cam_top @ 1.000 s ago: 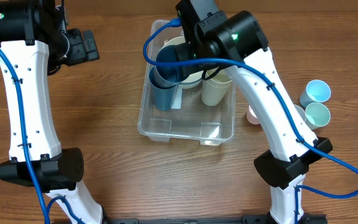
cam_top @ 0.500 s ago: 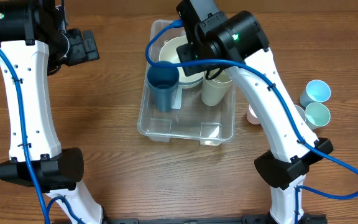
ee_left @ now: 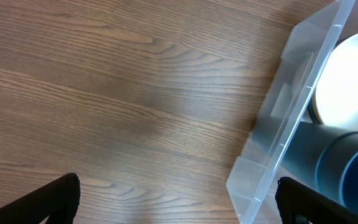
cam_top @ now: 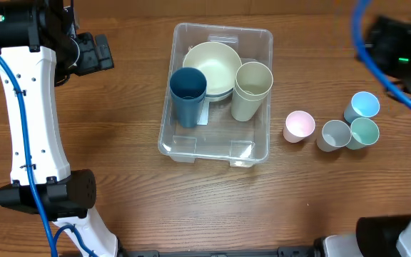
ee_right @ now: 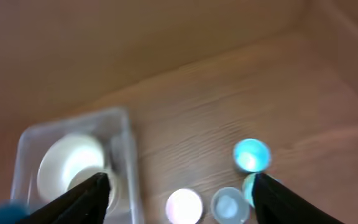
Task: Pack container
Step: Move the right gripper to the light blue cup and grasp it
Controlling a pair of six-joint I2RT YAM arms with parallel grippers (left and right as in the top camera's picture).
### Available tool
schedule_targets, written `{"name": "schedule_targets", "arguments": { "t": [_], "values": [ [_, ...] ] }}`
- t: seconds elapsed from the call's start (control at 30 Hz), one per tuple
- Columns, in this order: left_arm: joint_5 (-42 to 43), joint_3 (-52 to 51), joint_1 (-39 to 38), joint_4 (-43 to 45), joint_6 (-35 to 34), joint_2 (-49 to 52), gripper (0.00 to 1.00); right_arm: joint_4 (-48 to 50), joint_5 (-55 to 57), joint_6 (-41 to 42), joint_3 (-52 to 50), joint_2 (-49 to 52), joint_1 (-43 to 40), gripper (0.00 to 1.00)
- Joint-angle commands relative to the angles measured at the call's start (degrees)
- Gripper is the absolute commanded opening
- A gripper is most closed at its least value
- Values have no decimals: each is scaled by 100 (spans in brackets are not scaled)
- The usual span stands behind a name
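The container (cam_top: 220,137), a clear plastic bin with rounded corners, stands on the wooden worktop (cam_top: 120,185) in the upper middle of the overhead frame. Inside it, a cream bowl (cam_top: 212,63) fills the upper part, nested in a second bowl of which only a bluish rim shows. A stack of two dark blue cups (cam_top: 188,87) stands upright at the bin's left wall and a stack of two pale cream cups (cam_top: 253,80) stands upright at its right wall, both touching the bowls. A white label (cam_top: 203,114) shows on the bin's floor just beside the blue cups.

To the right of the bin, on the worktop, stand four small cups: a pink cup (cam_top: 299,126), a grey cup (cam_top: 332,134), a teal cup (cam_top: 364,131) touching the grey one, and a light blue cup (cam_top: 364,104) just above the teal one.

The left arm (cam_top: 31,107) runs up the left side of the frame, its jaws released and well apart from the bin, with nothing between them. Its wrist view shows bare worktop (ee_left: 117,93) and the bin's wall (ee_left: 291,118) at the right edge.

The right arm (cam_top: 398,50) is a blur in the upper right corner. Its wrist view, also blurred, shows its jaws spread wide and holding nothing, above the bin (ee_right: 126,143) and the small cups.
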Motion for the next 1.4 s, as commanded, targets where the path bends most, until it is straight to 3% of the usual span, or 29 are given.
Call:
{"name": "schedule_targets", "arguments": {
  "t": [0.0, 0.13, 0.33, 0.63, 0.87, 1.37],
  "values": [
    [-33, 46, -13, -11, 109, -22, 100, 4, -957, 337, -306, 310, -1213, 77],
    [-35, 46, -13, -11, 109, -22, 100, 118, -1416, 339, -909, 608, -2057, 77],
    [-35, 46, -13, -11, 109, -22, 100, 911, -1510, 339, -2050, 1165, -2597, 77],
    [-35, 46, -13, -11, 109, -22, 100, 1451, -1491, 164, -3091, 1843, -2846, 76],
    [-35, 46, -13, -11, 109, -22, 100, 1451, -1558, 11, -3298, 2157, -3071, 65],
    [-35, 46, -13, -11, 109, -22, 100, 2153, -2133, -289, -4398, 2247, -3163, 58]
  ]
}}
